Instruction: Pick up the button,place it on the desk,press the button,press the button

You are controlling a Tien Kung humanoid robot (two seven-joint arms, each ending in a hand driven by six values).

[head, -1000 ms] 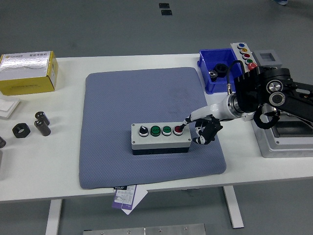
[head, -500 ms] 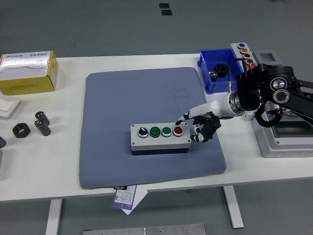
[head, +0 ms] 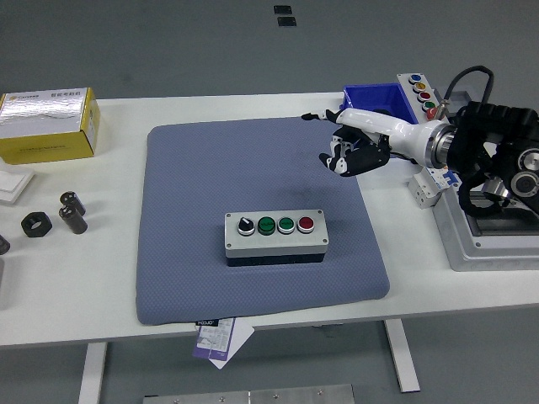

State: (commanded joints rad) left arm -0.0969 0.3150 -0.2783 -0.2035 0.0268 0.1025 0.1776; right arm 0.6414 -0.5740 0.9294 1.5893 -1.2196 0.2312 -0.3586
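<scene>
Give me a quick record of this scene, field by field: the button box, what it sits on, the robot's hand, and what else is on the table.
button box: grey button box, one black knob, two green buttons, one red button on top
support: blue-grey mat on the white table
right hand: raised over the mat's far right corner, apart from the box, index finger extended, other fingers curled, holding nothing
left hand: not in view
far right: blue bin
left side: yellow box, black nut
</scene>
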